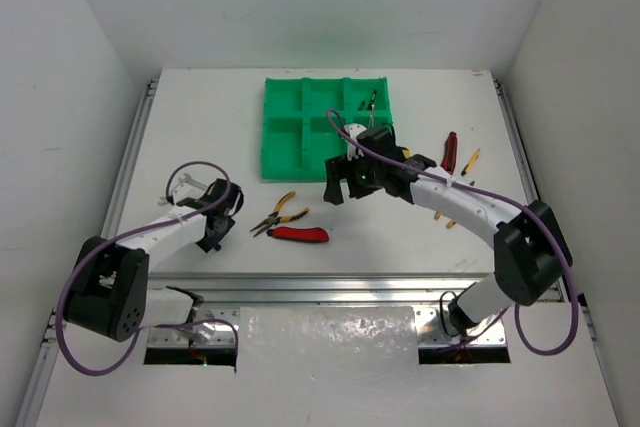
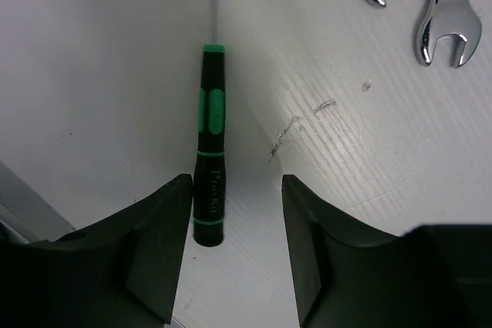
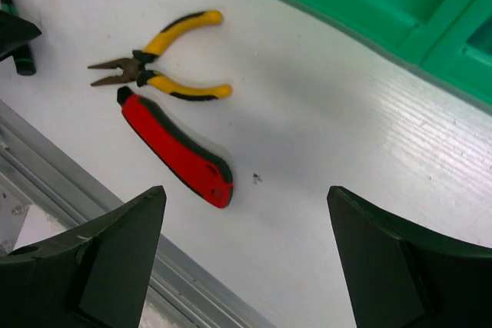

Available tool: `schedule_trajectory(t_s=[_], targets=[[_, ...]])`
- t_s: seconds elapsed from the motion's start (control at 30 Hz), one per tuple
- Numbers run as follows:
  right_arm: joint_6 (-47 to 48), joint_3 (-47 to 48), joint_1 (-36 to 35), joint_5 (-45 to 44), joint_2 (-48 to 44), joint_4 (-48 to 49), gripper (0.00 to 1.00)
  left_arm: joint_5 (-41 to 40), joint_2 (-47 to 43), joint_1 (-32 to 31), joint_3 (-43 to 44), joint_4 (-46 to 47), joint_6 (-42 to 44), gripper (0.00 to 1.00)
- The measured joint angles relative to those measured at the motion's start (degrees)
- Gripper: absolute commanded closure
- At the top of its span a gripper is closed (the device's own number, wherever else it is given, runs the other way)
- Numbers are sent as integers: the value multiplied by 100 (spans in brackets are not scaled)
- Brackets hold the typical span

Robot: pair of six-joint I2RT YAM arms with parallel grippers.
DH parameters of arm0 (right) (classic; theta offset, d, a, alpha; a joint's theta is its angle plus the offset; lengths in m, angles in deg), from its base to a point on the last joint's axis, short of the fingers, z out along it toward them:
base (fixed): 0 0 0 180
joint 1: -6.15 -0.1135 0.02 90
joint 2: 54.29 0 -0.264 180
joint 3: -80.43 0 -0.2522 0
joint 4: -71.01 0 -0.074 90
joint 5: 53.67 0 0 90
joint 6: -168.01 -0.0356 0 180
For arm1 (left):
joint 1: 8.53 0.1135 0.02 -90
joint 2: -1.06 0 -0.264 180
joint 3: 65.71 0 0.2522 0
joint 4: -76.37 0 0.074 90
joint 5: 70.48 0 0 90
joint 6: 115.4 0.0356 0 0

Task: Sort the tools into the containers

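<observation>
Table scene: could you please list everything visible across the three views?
Tray: one, green, six compartments, far centre.
Thin dark item: one, tray's far right compartment.
Pliers: one, yellow-handled, near centre.
Knife: one, red, beside pliers.
Screwdriver: one, green-black, left side.
Wrenches: two, silver, left side.
Dark red item: one, right side.
Yellow-handled item: one, beside it.
Orange bits: two, right side, partly hidden.
Left tool: one, black, open over screwdriver.
Right tool: one, black, open, empty.

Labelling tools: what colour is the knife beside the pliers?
Knife: red, black-edged; best in right wrist.
</observation>
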Motion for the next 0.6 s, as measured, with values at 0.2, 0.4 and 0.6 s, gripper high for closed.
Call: schedule_trajectory(t_s=[0.2,0.4,0.6], targets=[[-35,-199,-28,-9,-435,-70,14,151,101,11,-181,264,-50,69],[-87,-262,-48,208,-870,131,10,173,74,11,-258,466,-76,100],[-348,-566,-48,1154,-872,658,1,704,-654,-15,-706,793,-31,100]])
